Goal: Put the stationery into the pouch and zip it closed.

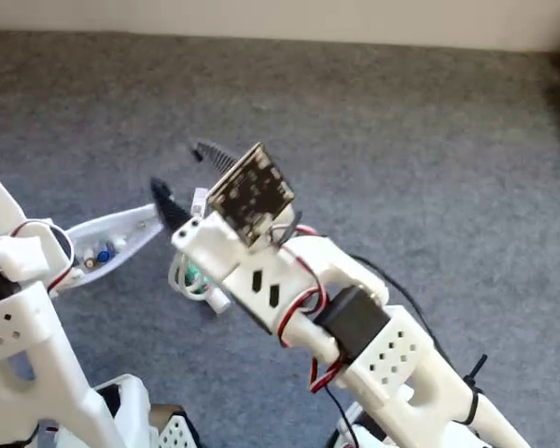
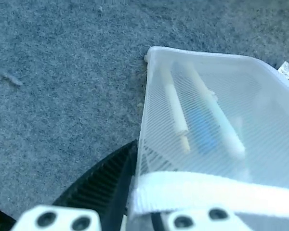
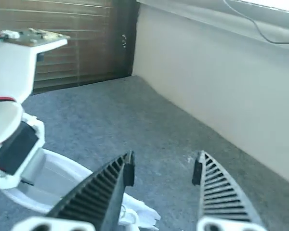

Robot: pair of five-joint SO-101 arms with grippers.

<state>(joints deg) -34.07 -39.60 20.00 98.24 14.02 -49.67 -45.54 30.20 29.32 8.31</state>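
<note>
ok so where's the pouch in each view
high view: pouch left of centre, between left arm and right arm.
left wrist view: pouch close up, pens showing through its mesh.
right wrist view: pouch beyond the right tool, under the left arm.
shared landmark: grey carpet.

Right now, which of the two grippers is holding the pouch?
The left gripper: it grips the pouch by its white edge, while the right gripper is open and empty above the carpet.

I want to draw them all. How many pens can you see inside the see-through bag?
2. A cream pen and a bluish-white pen lie side by side inside the mesh pouch. Others may be hidden deeper in it.
</note>
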